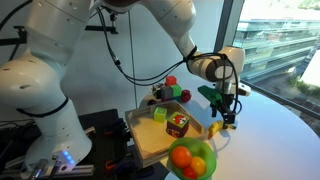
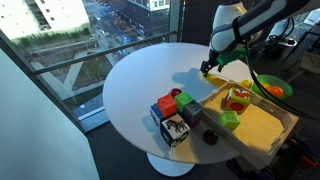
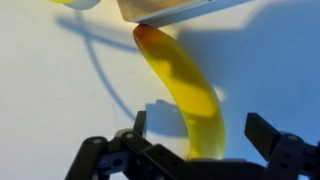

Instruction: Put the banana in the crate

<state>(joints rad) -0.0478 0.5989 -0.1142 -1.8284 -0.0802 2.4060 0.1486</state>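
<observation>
The banana (image 3: 185, 95) is yellow and curved. It lies on the white table with its far tip against the edge of the light wood crate (image 3: 170, 10). My gripper (image 3: 203, 132) is open, with one finger on each side of the banana's near end. In both exterior views the gripper (image 1: 226, 116) (image 2: 209, 67) hangs low over the table beside the crate (image 1: 145, 140) (image 2: 268, 128), with the banana (image 1: 215, 128) (image 2: 212, 74) just below it.
The crate holds a colourful cube (image 1: 178, 124) and a yellow-green block (image 1: 160, 114). A green bowl of orange fruits (image 1: 191, 160) stands near one crate corner. Several toy blocks (image 2: 175, 112) sit on the round white table (image 2: 140, 85).
</observation>
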